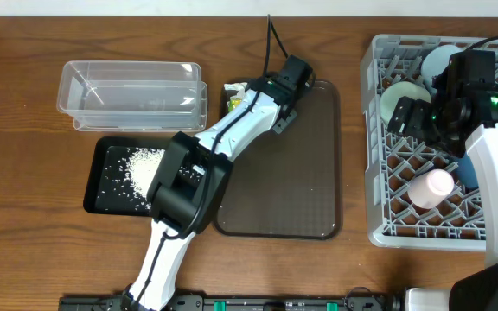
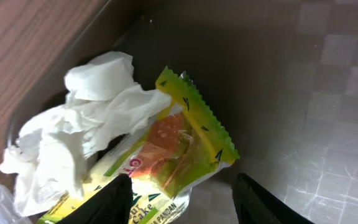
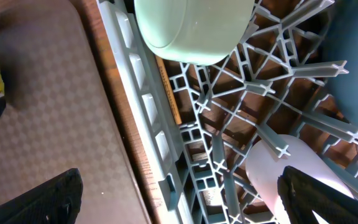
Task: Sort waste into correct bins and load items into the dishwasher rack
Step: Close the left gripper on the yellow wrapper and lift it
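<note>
The crumpled white tissue (image 2: pixel 73 130) and the yellow wrapper (image 2: pixel 179 149) lie together in the far left corner of the brown serving tray (image 1: pixel 284 164); overhead they show as one small patch (image 1: pixel 233 89). My left gripper (image 2: pixel 182 199) is open just above the wrapper's near end and holds nothing. The rice (image 1: pixel 141 168) lies in the black tray (image 1: pixel 102 199). The clear container (image 1: pixel 132 93) stands behind it. The grey rack (image 1: pixel 379 164) holds the mint bowl (image 3: pixel 191 28), pink cup (image 3: pixel 278 168), light-blue bowl (image 1: pixel 439 59) and dark-blue bowl (image 1: pixel 472 168). My right gripper (image 3: pixel 179 199) is open over the rack's left edge, empty.
The left arm stretches diagonally from the front edge across the black tray's right end to the brown tray's far corner. The right arm covers much of the rack's right side. Bare wooden table (image 1: pixel 357 130) separates the brown tray from the rack.
</note>
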You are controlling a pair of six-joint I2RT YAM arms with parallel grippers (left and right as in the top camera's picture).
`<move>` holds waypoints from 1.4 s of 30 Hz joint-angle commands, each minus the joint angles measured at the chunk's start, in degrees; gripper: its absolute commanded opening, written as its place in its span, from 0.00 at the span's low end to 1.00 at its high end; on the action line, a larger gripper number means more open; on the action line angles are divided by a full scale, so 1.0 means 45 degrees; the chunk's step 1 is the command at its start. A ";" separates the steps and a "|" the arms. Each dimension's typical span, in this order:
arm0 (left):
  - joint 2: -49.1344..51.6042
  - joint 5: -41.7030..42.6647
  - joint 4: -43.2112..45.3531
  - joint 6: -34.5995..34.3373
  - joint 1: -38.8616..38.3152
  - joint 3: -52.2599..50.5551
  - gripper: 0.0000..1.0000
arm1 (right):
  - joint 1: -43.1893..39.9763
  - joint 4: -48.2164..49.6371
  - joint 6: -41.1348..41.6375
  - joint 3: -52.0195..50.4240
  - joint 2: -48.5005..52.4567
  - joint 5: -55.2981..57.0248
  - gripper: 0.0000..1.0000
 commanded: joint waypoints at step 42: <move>-0.0204 0.2443 -0.1355 -0.1098 0.0262 -0.0049 0.06 | -0.0015 0.0000 0.0165 0.0029 -0.0107 -0.0029 0.99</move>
